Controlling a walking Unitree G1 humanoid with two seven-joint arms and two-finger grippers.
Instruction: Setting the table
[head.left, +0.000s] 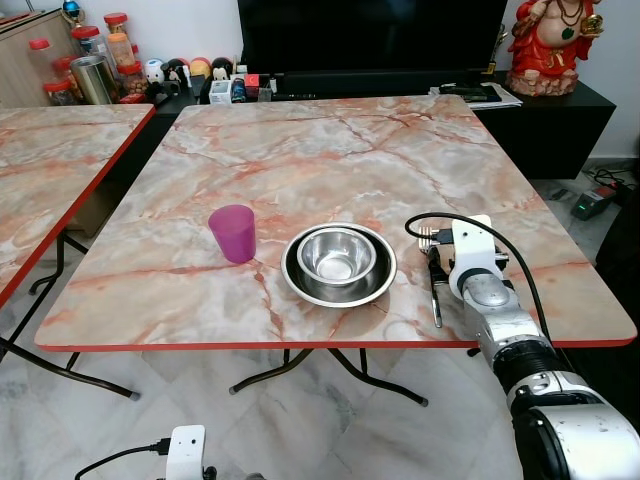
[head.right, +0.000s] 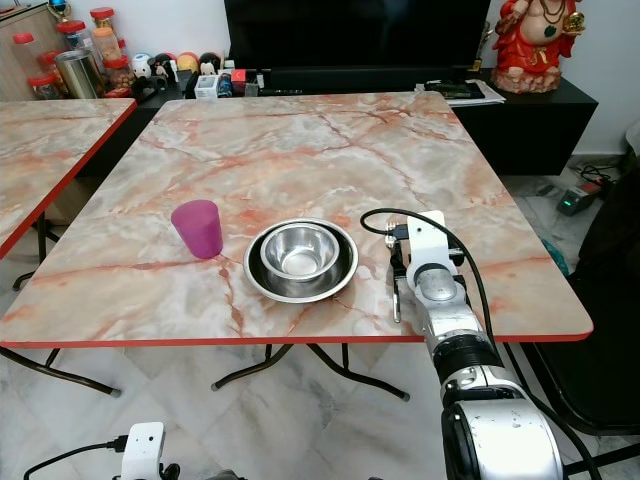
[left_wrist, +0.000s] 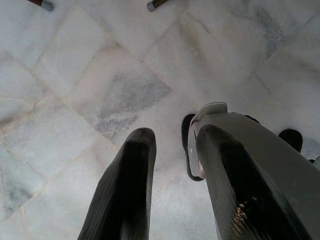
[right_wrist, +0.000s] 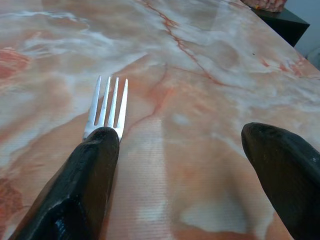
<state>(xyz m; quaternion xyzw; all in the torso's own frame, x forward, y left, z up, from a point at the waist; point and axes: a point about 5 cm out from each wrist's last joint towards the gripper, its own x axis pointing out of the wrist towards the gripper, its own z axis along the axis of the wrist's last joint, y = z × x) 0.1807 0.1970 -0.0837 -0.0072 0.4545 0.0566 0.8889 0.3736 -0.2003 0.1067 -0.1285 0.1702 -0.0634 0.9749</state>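
Hovering low over the bench (head.left: 300, 150) near its front edge, toward the right corner, the right claw (right_wrist: 185, 165) has its two black fingers (right_wrist: 75, 195) spread wide apart with nothing between them. The fork (right_wrist: 107, 107) lies flat on the bench just under and beside one finger, its tines pointing toward the far edge and its handle running back toward the front edge; so its long axis goes front to back, roughly in line with the claw's own reach. In the head views the fork (head.left: 435, 285) sits just right of the bowl (head.left: 338, 255), which rests inside a plate (head.left: 300, 285) near the middle of the front edge. A purple cup (head.left: 233, 232) stands left of the plate, apart from it.

The fork lies off to one side of the open claw, not between the fingers, with one finger partly over its neck. I judge the fork to be already laid in its place, beside the plate; if it were to be gripped again, the claw would have to shift sideways toward the plate to straddle the handle.

The left claw (left_wrist: 170, 185) hangs idle over the tiled floor (left_wrist: 100, 75), fingers apart, well away from the bench. The right arm is clearly the nearer one.
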